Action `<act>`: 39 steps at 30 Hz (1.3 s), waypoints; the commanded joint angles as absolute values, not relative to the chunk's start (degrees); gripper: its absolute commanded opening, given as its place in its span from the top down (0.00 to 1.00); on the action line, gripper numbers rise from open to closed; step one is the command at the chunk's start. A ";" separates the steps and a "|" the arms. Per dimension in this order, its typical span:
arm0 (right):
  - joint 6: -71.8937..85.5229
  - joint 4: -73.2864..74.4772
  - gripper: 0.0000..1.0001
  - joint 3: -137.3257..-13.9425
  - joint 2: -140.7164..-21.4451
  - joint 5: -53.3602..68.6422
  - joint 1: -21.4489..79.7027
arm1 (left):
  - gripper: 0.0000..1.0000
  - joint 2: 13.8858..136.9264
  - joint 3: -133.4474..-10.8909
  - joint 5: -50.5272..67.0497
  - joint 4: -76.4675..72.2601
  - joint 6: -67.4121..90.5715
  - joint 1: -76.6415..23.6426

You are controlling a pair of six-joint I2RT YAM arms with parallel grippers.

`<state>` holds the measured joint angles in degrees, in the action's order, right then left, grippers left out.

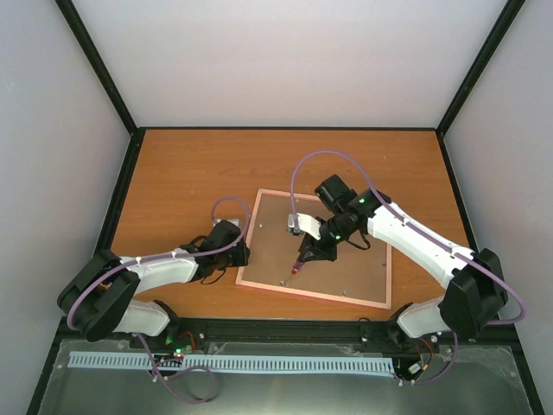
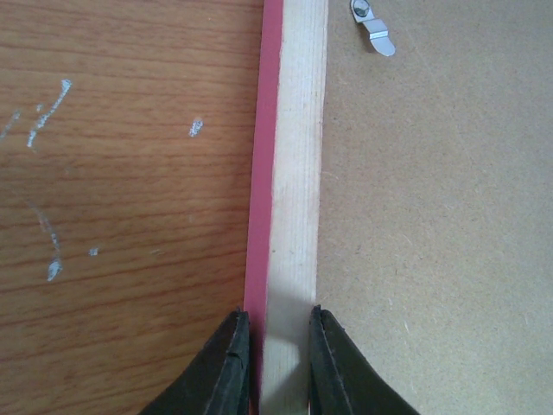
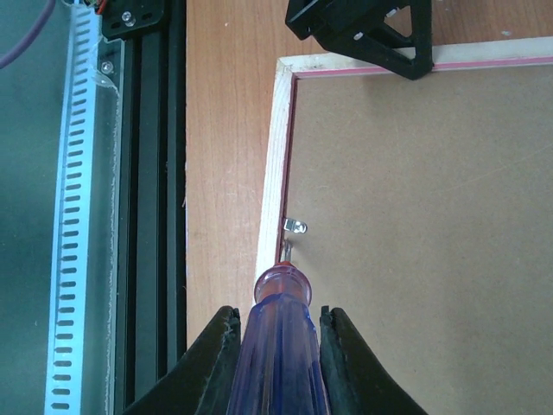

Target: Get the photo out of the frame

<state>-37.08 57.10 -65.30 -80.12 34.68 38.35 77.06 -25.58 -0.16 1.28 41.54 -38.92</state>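
While the frame lies face down on the table, I see only its back. The brown backing board fills it edge to edge, so the photo is hidden from me in every view. Only a thin pink border shows around the board from overhead.

The left arm reaches in from the left, and its wrist camera shows the left gripper narrowed onto the frame's pale wooden rail. One finger sits against the pink outer edge and the other against the inner edge by the board. Both fingers are cut off at the bottom of that view.

Over the board's near part, the right gripper is clamped around the translucent handle of the screwdriver, whose lower end runs out of shot. Its thin shaft points at a small metal clip beside the frame's near rail. I cannot tell whether the tip touches the clip. Another clip shows in the left wrist view, partly cropped.
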 commanded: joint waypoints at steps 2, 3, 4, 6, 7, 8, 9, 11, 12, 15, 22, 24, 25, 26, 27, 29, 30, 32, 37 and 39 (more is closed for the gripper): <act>-36.97 56.05 0.97 -64.72 -81.56 37.42 39.51 | 0.99 78.29 -24.35 0.00 2.37 42.54 -39.27; -36.80 55.95 0.97 -64.85 -81.76 37.70 39.67 | 0.99 78.31 -24.35 0.00 2.31 42.54 -39.26; -36.48 55.61 0.97 -64.86 -81.86 37.88 39.84 | 0.99 78.23 -24.35 0.00 2.36 42.53 -39.28; -35.68 54.52 0.97 -64.82 -82.02 37.78 40.14 | 0.99 78.17 -24.26 0.00 2.29 42.54 -39.29; -35.07 53.78 0.97 -64.74 -82.05 37.56 40.23 | 0.99 78.17 -24.27 0.00 2.34 42.54 -39.29; -34.61 53.24 0.97 -64.76 -82.08 37.39 40.25 | 0.99 78.19 -24.26 0.00 2.27 42.54 -39.29; -34.16 52.72 0.97 -64.85 -82.21 37.28 40.25 | 0.99 78.21 -24.26 0.00 2.28 42.54 -39.29; -33.36 51.81 0.97 -64.97 -82.52 36.79 40.25 | 0.99 78.20 -24.26 0.00 2.26 42.54 -39.29; -32.98 51.13 0.97 -64.91 -82.63 36.22 40.25 | 0.99 78.22 -24.26 0.00 2.28 42.53 -39.28; -31.69 49.48 0.97 -65.08 -82.64 34.07 40.25 | 0.99 78.21 -24.26 0.00 2.24 42.46 -39.29; -30.82 50.14 0.97 -67.68 -82.16 27.17 40.17 | 0.99 78.35 -24.39 0.00 2.35 42.37 -39.24; -31.36 51.36 0.97 -68.54 -80.60 27.97 40.04 | 0.99 78.46 -25.02 0.17 2.92 42.02 -39.29; -31.24 51.91 0.97 -69.00 -79.73 28.22 39.95 | 0.99 78.66 -25.68 0.06 3.69 41.58 -39.29; -31.10 52.40 0.97 -69.49 -78.93 28.35 39.61 | 0.99 78.90 -26.68 -0.37 4.54 41.00 -39.27; -30.89 52.75 0.97 -70.04 -78.06 28.27 39.12 | 0.97 79.16 -27.81 -1.35 5.47 40.46 -39.28; -30.03 52.65 0.97 -70.54 -76.20 27.19 37.09 | 0.96 80.03 -31.40 -4.40 7.97 39.35 -39.01; -29.53 52.26 0.97 -70.41 -75.18 26.58 35.32 | 0.96 80.51 -33.33 -5.58 8.69 38.59 -38.56; -29.04 51.23 0.97 -69.47 -73.55 26.02 30.51 | 0.85 81.58 -37.46 -6.64 10.62 36.05 -36.77; -30.30 49.26 0.97 -66.54 -72.07 27.38 13.62 | 0.53 84.61 -48.44 -10.24 17.68 33.09 -33.75; -31.82 47.33 0.97 -65.75 -72.33 25.20 7.65 | 0.52 83.52 -50.47 -8.81 19.81 33.03 -34.94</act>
<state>-30.13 50.11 -67.68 -72.64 27.44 16.34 84.53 -44.60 -6.92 13.89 35.53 -34.26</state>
